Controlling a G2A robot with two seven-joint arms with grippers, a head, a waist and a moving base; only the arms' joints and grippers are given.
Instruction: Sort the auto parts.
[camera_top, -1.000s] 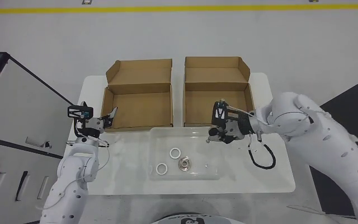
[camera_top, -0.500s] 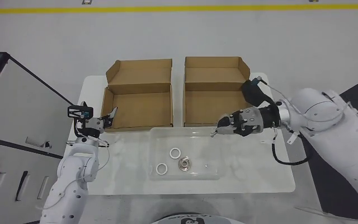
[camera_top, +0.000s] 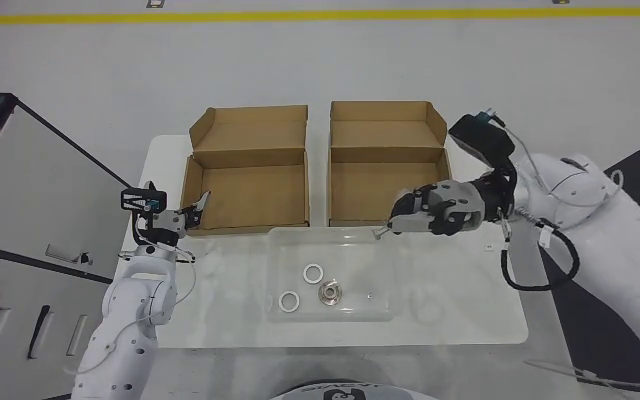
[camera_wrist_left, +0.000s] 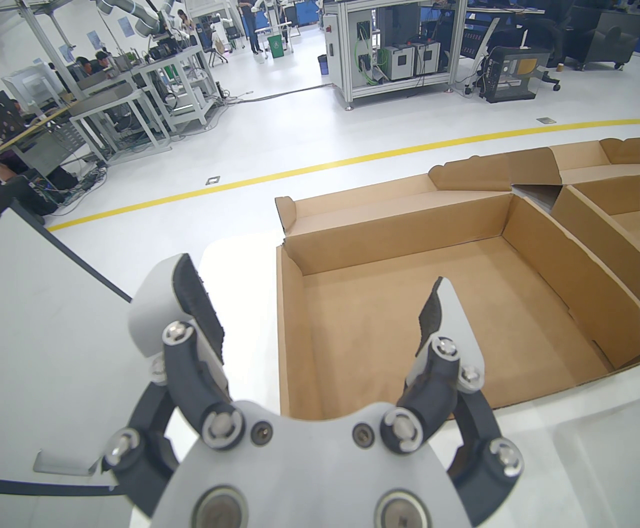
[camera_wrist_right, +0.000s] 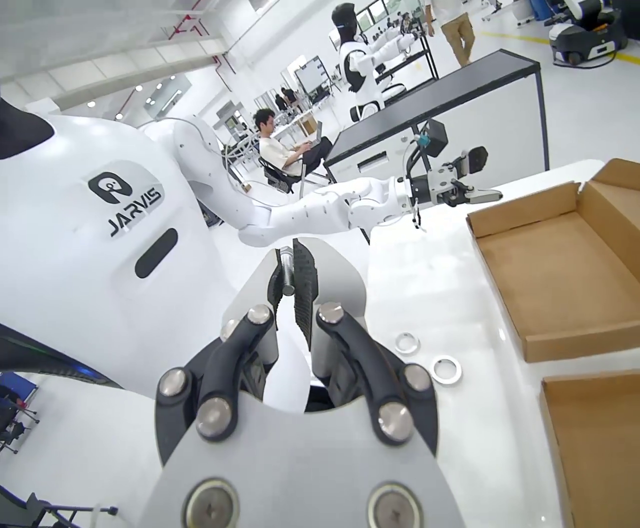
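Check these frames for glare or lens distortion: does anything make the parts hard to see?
Top view: even light, faint reflections on the clear tray, and a white ring reads plainly. Left wrist view: the wide lens bows the yellow floor line, and the open left hand is evenly lit. Right wrist view: straight edges bend, the table has a glossy sheen, and the threaded part shows in the shut right hand.

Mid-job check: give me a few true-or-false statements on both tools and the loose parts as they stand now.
1. The right tool is shut on a small threaded part. True.
2. The left tool is shut. False: it is open and holds nothing, at the left box's edge.
3. Two white rings lie in the clear tray. True.
4. The right tool hangs over the left box. False: it is by the right box's front edge, above the tray's far rim.
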